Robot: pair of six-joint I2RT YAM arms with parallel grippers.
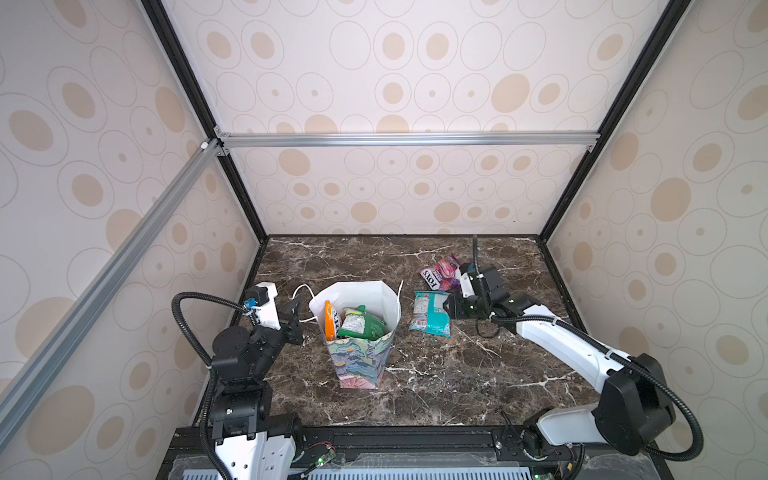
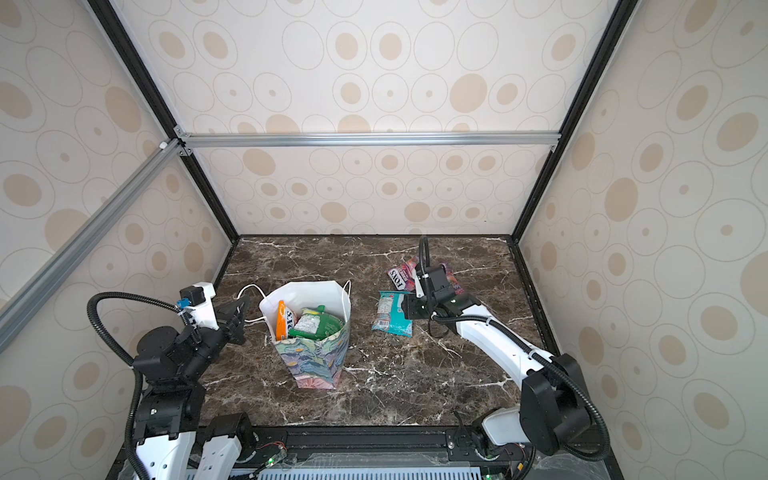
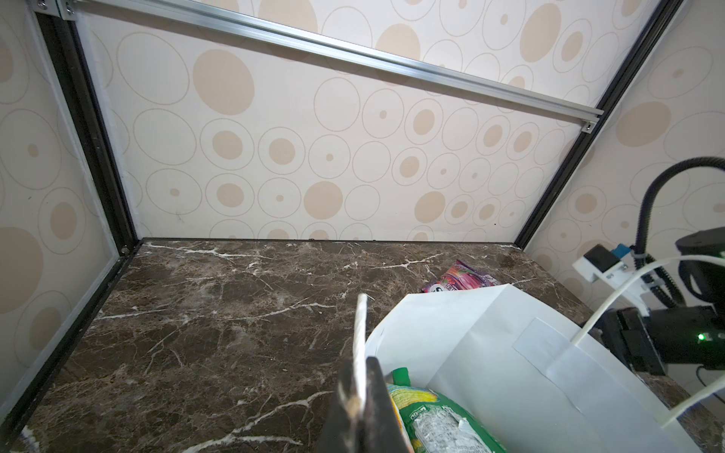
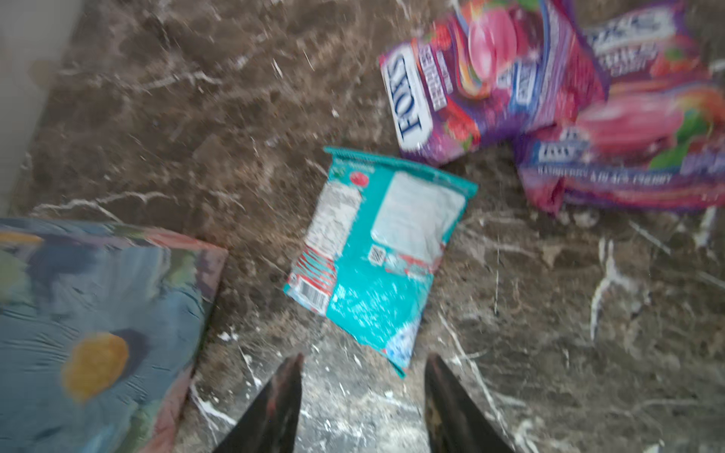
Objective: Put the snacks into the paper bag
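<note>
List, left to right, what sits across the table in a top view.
left gripper → paper bag → teal snack packet → right arm

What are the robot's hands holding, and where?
The left gripper pinches the paper bag's white cord handle. The right gripper is open, holding nothing.

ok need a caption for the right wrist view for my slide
Open right gripper poised at a teal packet on the marble table, purple packets beyond, floral paper bag to one side.
</note>
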